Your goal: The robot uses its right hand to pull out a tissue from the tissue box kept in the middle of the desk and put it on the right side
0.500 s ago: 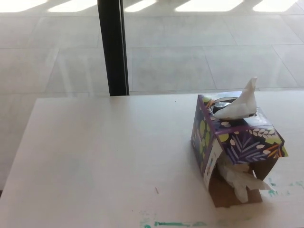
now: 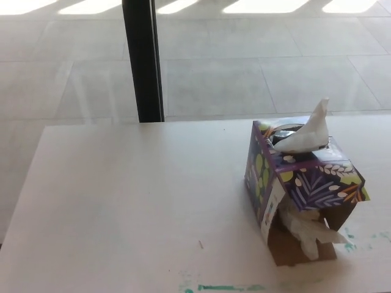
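A purple tissue box (image 2: 305,180) with a leaf pattern stands on the pale desk (image 2: 134,201), right of centre. A white tissue (image 2: 308,131) sticks up out of its top slot in a point. The box's near side is torn open, and more crumpled tissue (image 2: 308,229) spills out there onto a brown cardboard flap. Neither of my hands shows in the head view.
A black post (image 2: 142,61) rises behind the desk's far edge, with a tiled floor beyond it. Green paint marks (image 2: 223,287) run along the desk's near edge and right of the box.
The whole picture has shifted slightly to the left, so the camera has moved. The box and tissues have not moved.
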{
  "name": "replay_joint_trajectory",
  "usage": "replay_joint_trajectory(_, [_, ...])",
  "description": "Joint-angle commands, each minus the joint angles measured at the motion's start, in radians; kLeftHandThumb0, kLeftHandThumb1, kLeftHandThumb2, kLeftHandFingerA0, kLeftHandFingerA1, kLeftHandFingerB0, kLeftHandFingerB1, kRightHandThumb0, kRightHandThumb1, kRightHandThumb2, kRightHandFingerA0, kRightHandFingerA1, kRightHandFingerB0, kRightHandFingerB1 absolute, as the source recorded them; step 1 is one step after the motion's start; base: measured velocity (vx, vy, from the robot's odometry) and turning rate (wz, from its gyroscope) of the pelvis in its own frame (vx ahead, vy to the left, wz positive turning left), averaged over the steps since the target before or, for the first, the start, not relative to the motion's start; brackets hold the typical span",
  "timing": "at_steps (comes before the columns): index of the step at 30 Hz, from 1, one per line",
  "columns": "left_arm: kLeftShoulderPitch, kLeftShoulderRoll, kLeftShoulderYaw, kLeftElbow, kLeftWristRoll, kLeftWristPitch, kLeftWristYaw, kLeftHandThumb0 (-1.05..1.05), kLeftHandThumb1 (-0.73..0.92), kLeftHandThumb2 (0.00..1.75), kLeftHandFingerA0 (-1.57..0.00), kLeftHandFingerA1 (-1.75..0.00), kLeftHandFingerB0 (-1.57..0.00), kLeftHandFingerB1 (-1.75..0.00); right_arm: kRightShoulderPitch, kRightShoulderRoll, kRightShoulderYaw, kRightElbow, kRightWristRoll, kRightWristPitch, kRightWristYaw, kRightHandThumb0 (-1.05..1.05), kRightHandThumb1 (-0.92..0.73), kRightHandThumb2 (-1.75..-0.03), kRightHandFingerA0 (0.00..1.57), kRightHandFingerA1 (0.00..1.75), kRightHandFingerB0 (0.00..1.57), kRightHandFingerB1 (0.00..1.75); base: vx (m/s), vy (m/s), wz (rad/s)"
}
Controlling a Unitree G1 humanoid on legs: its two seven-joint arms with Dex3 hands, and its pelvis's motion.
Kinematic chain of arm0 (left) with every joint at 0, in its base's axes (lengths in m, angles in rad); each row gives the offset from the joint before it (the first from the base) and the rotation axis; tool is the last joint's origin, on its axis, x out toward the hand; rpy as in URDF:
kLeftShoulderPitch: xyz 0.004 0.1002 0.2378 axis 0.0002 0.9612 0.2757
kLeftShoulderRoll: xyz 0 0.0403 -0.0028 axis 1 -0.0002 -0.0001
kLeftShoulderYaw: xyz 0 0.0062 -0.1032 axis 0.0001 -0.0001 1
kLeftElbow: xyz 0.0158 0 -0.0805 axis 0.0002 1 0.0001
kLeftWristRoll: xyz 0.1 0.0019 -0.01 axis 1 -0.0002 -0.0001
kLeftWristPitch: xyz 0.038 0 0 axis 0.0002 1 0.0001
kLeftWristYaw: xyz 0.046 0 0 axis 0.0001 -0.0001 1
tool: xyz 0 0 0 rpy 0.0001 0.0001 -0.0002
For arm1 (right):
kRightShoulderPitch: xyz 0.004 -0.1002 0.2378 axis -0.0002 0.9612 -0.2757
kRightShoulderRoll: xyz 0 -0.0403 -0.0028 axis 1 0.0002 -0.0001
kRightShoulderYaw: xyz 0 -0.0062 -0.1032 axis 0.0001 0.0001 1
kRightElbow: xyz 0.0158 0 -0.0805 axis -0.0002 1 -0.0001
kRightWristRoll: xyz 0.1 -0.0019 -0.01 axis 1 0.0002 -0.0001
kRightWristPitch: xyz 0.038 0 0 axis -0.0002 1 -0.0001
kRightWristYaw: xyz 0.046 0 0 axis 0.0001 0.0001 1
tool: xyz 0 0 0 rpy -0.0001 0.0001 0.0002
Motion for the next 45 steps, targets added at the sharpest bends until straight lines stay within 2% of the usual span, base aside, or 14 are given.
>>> replay_joint_trajectory(1, [0.0,0.022,0.002,0.012,-0.018,0.018,0.005,-0.69,0.85,0.65,-0.57,-0.63,-0.46,-0.46,-0.183,-0.133,0.069,-0.325,-0.028,0.169,-0.02,-0.65,-0.76,-0.63,0.37,0.55,0.16,0.27,0.0,0.0,0.0])
replay_joint_trajectory(3, [-0.001,0.024,0.005,0.014,-0.021,0.023,0.002,-0.69,0.85,0.65,-0.57,-0.65,-0.46,-0.47,-0.238,-0.16,0.106,-0.377,-0.066,0.199,-0.016,-0.72,-0.61,-0.93,0.34,0.61,0.09,0.41,0.0,0.0,0.0])
replay_joint_trajectory(4, [0.005,0.025,-0.011,0.007,-0.006,0.012,0.001,-0.7,0.88,0.66,-0.58,-0.64,-0.47,-0.47,-0.295,-0.174,0.146,-0.395,-0.112,0.196,-0.023,-0.64,-0.73,-0.62,0.4,0.53,0.16,0.29,0.0,0.0,0.0])
replay_joint_trajectory(11, [0.009,0.023,-0.001,0.012,-0.019,0.021,-0.003,-0.69,0.86,0.65,-0.57,-0.61,-0.45,-0.46,-0.49,-0.224,0.306,-0.423,-0.214,0.199,0.01,-0.68,-0.72,-0.62,0.38,0.55,0.19,0.3,0.0,0.0,0.0])
replay_joint_trajectory(12, [0.005,0.024,0.0,0.016,-0.02,0.027,0.002,-0.68,0.86,0.65,-0.58,-0.6,-0.47,-0.46,-0.555,-0.237,0.361,-0.404,-0.25,0.186,0.034,-0.74,-0.56,-0.93,0.31,0.59,0.09,0.42,0.0,0.0,0.0])
replay_joint_trajectory(27, [0.024,0.033,0.0,0.008,-0.02,0.024,-0.009,-0.68,0.86,0.65,-0.55,-0.6,-0.45,-0.46,-0.854,-0.181,0.767,-0.325,-0.364,0.114,0.277,-0.74,-0.52,-0.87,0.14,0.53,0.09,0.41,0.0,0.0,0.0])
replay_joint_trajectory(28, [0.024,0.033,0.0,0.008,-0.02,0.025,-0.007,-0.68,0.86,0.65,-0.55,-0.58,-0.45,-0.46,-0.858,-0.181,0.778,-0.312,-0.367,0.097,0.28,-0.73,-0.66,-0.6,0.15,0.49,0.14,0.29,0.0,0.0,0.0])
replay_joint_trajectory(30, [0.021,0.032,0.006,0.01,-0.026,0.032,-0.005,-0.68,0.86,0.66,-0.55,-0.59,-0.45,-0.46,-0.874,-0.181,0.816,-0.276,-0.385,0.062,0.303,-0.38,-0.39,-0.99,0.03,0.53,0.0,0.5,0.0,0.0,0.0])
replay_joint_trajectory(31, [0.02,0.032,0.007,0.01,-0.027,0.031,-0.004,-0.67,0.86,0.65,-0.55,-0.61,-0.46,-0.47,-0.88,-0.181,0.831,-0.262,-0.389,0.053,0.317,-0.81,-0.52,-0.9,0.0,0.47,0.12,0.38,0.0,0.0,0.0])
replay_joint_trajectory(33, [0.025,0.032,-0.003,0.009,-0.017,0.017,-0.01,-0.67,0.87,0.66,-0.55,-0.6,-0.46,-0.47,-0.891,-0.178,0.861,-0.229,-0.399,0.032,0.346,-0.72,-0.66,-0.61,0.09,0.4,0.13,0.26,0.0,0.0,0.0])
replay_joint_trajectory(38, [0.031,0.036,0.005,0.012,-0.024,0.015,-0.015,-0.7,0.86,0.65,-0.54,-0.62,-0.46,-0.48,-0.949,-0.195,0.966,-0.194,-0.458,0.067,0.487,-0.82,-0.45,-0.78,0.0,0.13,0.0,0.11,0.0,0.0,0.0])
replay_joint_trajectory(39, [0.032,0.036,0.001,0.012,-0.019,0.01,-0.015,-0.67,0.67,1.06,-0.49,-0.67,-0.39,-0.58,-0.961,-0.201,0.984,-0.2,-0.464,0.089,0.53,-0.82,-0.46,-0.78,0.0,0.12,0.0,0.11,0.0,0.0,0.0])
replay_joint_trajectory(41, [0.033,0.036,0.003,0.012,-0.02,0.011,-0.015,-0.69,0.85,0.65,-0.53,-0.61,-0.47,-0.49,-0.957,-0.211,1.001,-0.242,-0.473,0.136,0.565,-0.76,-0.44,-0.73,0.0,0.0,0.0,0.17,0.0,0.0,0.0])
replay_joint_trajectory(45, [0.03,0.036,0.005,0.016,-0.022,0.015,-0.017,-0.69,0.85,0.65,-0.52,-0.6,-0.47,-0.49,-0.958,-0.216,1.009,-0.263,-0.474,0.161,0.601,-0.87,-0.5,-0.85,0.0,0.09,0.0,0.12,0.0,0.0,0.0])
